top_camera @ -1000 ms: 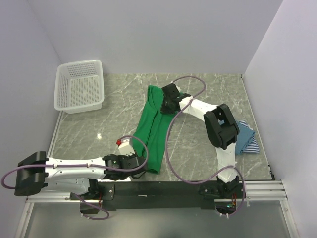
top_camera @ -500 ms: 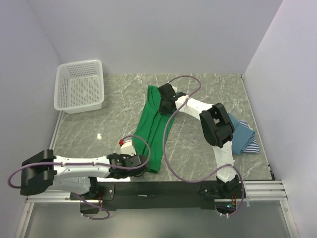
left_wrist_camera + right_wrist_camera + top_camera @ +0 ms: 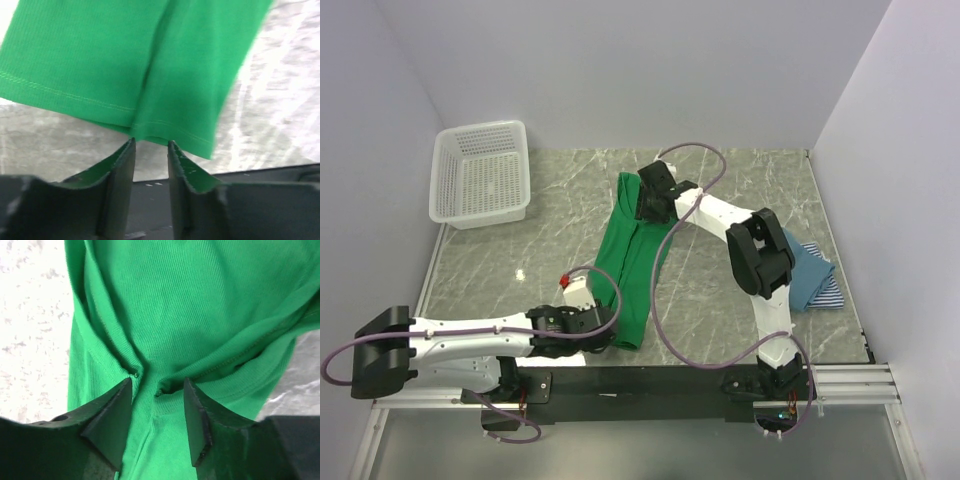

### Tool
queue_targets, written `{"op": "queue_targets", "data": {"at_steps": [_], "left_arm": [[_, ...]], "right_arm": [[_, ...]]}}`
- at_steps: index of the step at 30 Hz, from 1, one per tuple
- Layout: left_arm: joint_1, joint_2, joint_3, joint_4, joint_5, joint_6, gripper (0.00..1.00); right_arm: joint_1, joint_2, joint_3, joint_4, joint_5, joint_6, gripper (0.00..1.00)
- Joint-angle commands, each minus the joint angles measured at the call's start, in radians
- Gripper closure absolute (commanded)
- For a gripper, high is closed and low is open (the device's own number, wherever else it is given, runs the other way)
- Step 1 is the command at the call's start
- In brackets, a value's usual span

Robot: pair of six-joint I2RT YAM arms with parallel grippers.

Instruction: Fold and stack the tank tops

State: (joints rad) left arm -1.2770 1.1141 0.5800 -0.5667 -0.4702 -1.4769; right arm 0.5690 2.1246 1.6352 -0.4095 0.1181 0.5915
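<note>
By the tabletop's near edge the left tool (image 3: 150, 144) stood released, just off the hem of the green top (image 3: 632, 265), which lay folded lengthwise mid-tabletop. Farther in, the right tool (image 3: 157, 385) was parted and straddled a pucker; lifting away could snag it and undo the fold.

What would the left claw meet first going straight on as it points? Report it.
The green top: its hem lies right ahead of the left claw, though it might skim just above the cloth.

Marble table (image 3: 720, 315), white basket (image 3: 480, 178), green tank top (image 3: 630, 275), striped top (image 3: 829, 293) at right
</note>
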Motion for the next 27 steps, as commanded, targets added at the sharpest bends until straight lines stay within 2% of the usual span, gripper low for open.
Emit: {"op": "queue_targets", "data": {"at_steps": [1,4,7,10,11,13,14,16,20,27], "left_arm": [[0.004,-0.043,0.066,-0.048,-0.039,0.029,0.61],[0.002,-0.065,0.102,-0.078,-0.065,0.043,0.58],[0.011,-0.077,0.121,-0.053,-0.062,0.087,0.59],[0.018,-0.048,0.144,0.030,-0.018,0.161,0.64],[0.019,-0.033,0.153,0.045,-0.012,0.190,0.66],[0.021,0.027,0.178,0.096,0.014,0.226,0.71],[0.019,0.053,0.190,0.103,0.018,0.251,0.74],[0.021,0.130,0.222,0.132,0.030,0.277,0.79],[0.030,0.228,0.241,0.175,0.044,0.314,0.85],[0.053,0.317,0.190,0.249,0.099,0.334,0.93]], "right_arm": [[-0.014,-0.109,0.008,0.035,0.041,-0.028,0.46],[-0.044,-0.172,-0.049,0.054,0.075,-0.006,0.44],[-0.107,-0.230,-0.133,0.072,0.081,0.043,0.48],[-0.176,-0.256,-0.195,0.092,0.071,0.057,0.58],[-0.187,-0.253,-0.198,0.087,0.066,0.056,0.68],[-0.210,-0.235,-0.204,0.084,0.068,0.048,0.78],[-0.215,-0.227,-0.206,0.086,0.074,0.045,0.86],[-0.227,-0.200,-0.206,0.090,0.072,0.044,0.92],[-0.248,-0.135,-0.193,0.098,0.060,0.044,0.99],[-0.261,-0.037,-0.111,0.124,0.006,0.031,0.99]]}}
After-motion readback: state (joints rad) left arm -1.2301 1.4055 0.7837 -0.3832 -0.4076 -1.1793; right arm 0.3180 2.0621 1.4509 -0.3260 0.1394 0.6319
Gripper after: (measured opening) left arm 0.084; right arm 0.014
